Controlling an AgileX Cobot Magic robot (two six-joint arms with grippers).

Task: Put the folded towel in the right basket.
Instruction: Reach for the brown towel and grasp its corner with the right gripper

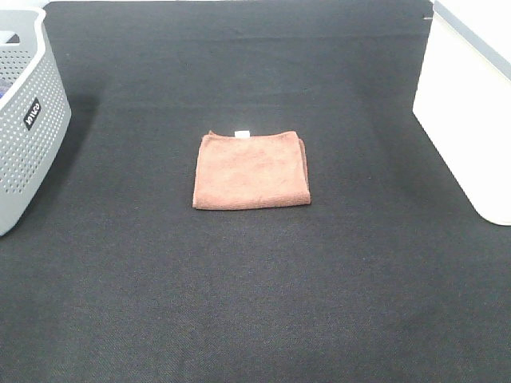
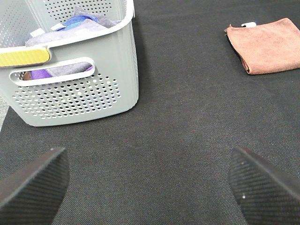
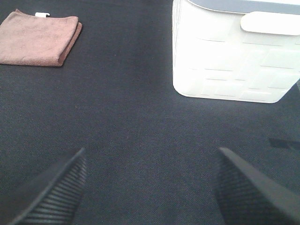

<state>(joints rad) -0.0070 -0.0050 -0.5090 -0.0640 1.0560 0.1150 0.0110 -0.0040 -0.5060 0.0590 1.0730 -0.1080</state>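
Only the wrist views catch the left gripper and right gripper, both spread wide, hovering well apart from the folded towel.

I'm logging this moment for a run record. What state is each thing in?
towel: folded, lying flat on the black mat, not held.
grey basket: upright, with cloths inside.
white basket: upright, inside hidden.
left gripper: open, empty.
right gripper: open, empty.
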